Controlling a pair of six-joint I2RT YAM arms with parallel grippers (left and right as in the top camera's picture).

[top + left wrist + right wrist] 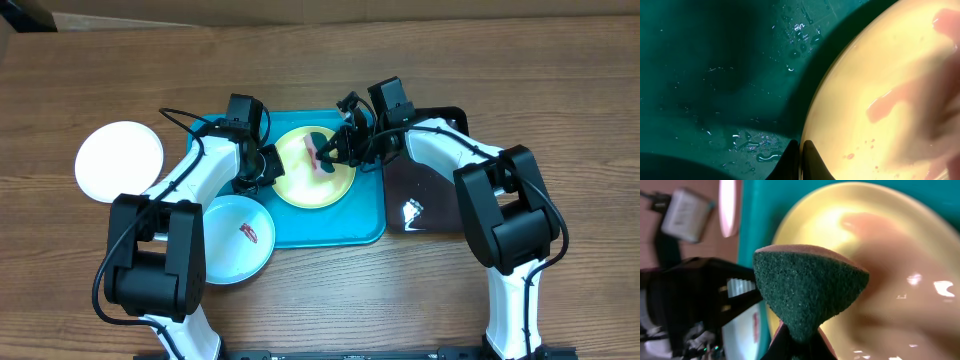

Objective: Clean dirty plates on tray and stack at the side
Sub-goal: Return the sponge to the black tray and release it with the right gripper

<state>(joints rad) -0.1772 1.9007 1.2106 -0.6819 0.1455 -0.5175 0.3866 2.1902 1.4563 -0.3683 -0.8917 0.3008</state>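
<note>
The right hand (797,347) squeezes a sponge (807,287) on the yellow plate (318,185). The left hand (270,165) pinches its rim. The blue plate (228,250) looks dirty.

Table (560,90), turquoise tray (330,228), black tray (432,190), white plate (120,160)

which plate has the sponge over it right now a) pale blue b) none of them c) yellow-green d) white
c, the right claw holds the green-faced sponge over the yellow-green plate on the turquoise tray, while the white plate and pale blue plate lie further left.
</note>
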